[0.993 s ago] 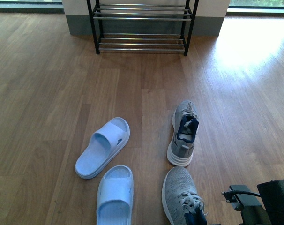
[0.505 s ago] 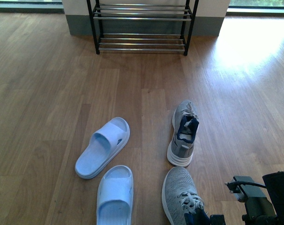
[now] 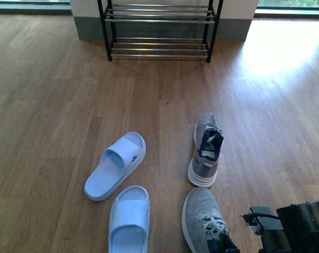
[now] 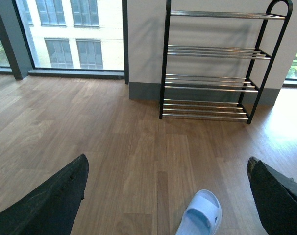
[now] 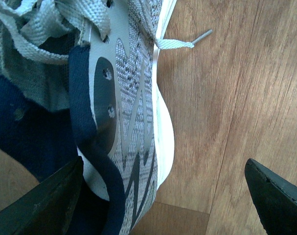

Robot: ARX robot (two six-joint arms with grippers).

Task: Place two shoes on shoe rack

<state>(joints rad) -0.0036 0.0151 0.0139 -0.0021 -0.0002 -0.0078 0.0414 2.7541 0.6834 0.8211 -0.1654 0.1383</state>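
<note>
Our right gripper (image 5: 162,166) hangs spread wide over the near grey sneaker (image 5: 134,98) (laces loose, navy collar showing). One finger sits at the navy-lined opening, the other over bare floor (image 5: 222,88), and nothing is gripped. Our left gripper (image 4: 168,160) is likewise spread, holding nothing. We see the second sneaker (image 3: 206,150) just beyond the first, both well apart from the shoe rack (image 3: 159,21) by the far wall. Two pale blue slides (image 3: 116,165) lie to their left.

Sunlit room, wood floor (image 3: 54,105).
I see windows (image 4: 70,34) at eleven o'clock, pale wall (image 4: 143,44) at twelve, glare patch (image 3: 280,47) at one.
</note>
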